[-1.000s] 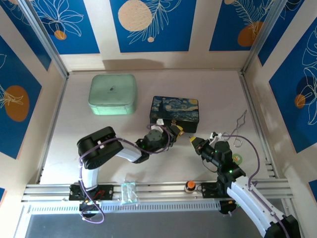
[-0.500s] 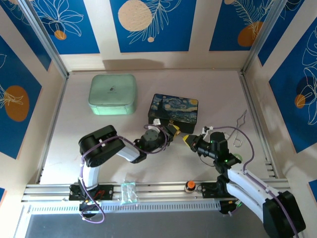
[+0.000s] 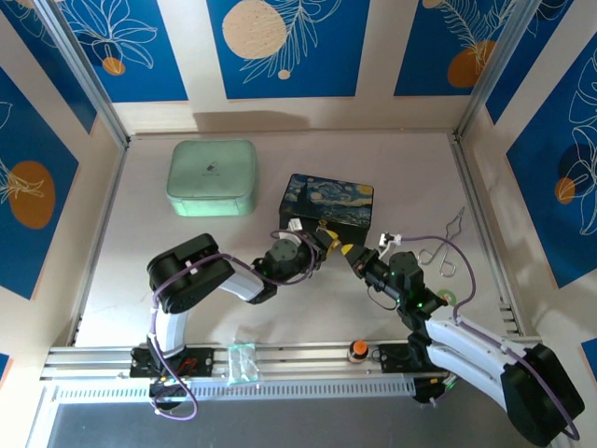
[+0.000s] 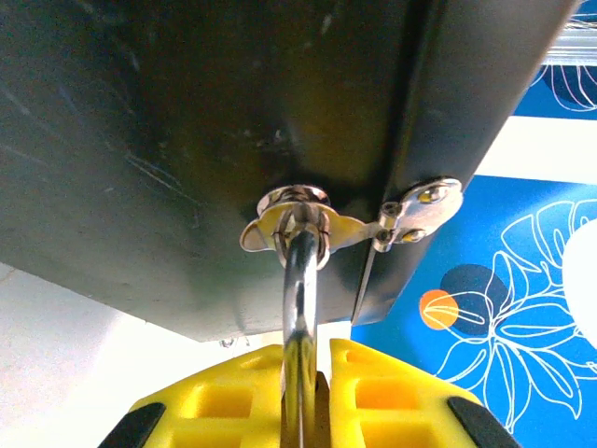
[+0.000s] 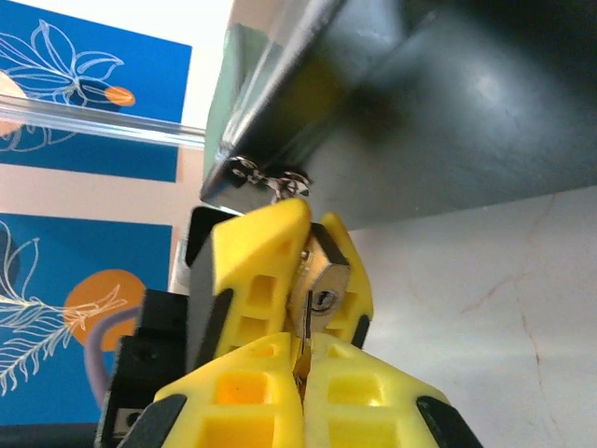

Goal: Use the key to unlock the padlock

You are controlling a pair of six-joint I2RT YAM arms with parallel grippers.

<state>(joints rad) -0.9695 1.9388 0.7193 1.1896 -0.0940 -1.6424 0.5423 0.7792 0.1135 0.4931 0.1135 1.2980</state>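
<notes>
The padlock (image 5: 331, 278) hangs from the hasp (image 4: 297, 217) of the dark painted box (image 3: 328, 203). Its silver shackle (image 4: 299, 299) runs through the hasp ring. My left gripper (image 4: 312, 401) is shut on the padlock, whose brass body shows between the yellow fingers (image 5: 252, 271) with the keyhole facing out. My right gripper (image 5: 303, 378) is shut on the small silvery key (image 5: 307, 322). The key's tip stands just left of the keyhole, touching or nearly touching the padlock's face. In the top view both grippers (image 3: 332, 245) (image 3: 354, 258) meet tip to tip in front of the box.
A mint-green case (image 3: 213, 177) lies at the back left. A bent wire tool (image 3: 448, 245) lies to the right of the box. An orange-topped knob (image 3: 357, 349) sits on the front rail. Blue patterned walls close in the table on three sides.
My right gripper has moved left and forward with the key, up to the padlock. The left gripper has held the padlock almost still.
</notes>
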